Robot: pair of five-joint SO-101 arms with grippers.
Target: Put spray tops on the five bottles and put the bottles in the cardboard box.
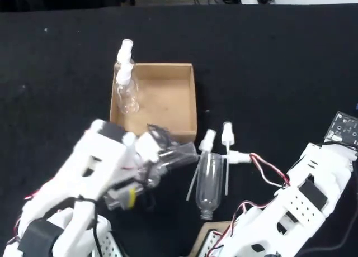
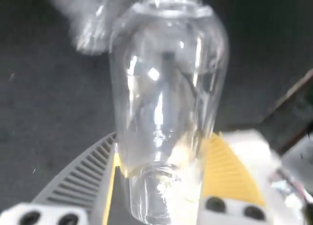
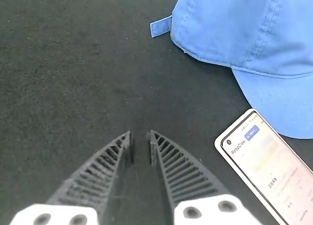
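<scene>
My left gripper is shut on a clear bottle, held low on its body near the base. In the high view the left gripper holds this bottle just in front of the cardboard box. Inside the box, at its left wall, stands a bottle with a spray top; a second spray top shows right behind it. A topless bottle lies on the cloth, with loose spray tops beside it. My right gripper is shut, holding nothing, above black cloth.
A blue cap and a phone lie on the black cloth ahead of the right gripper. The right arm's white body fills the lower right of the table. A small black board sits at the right edge.
</scene>
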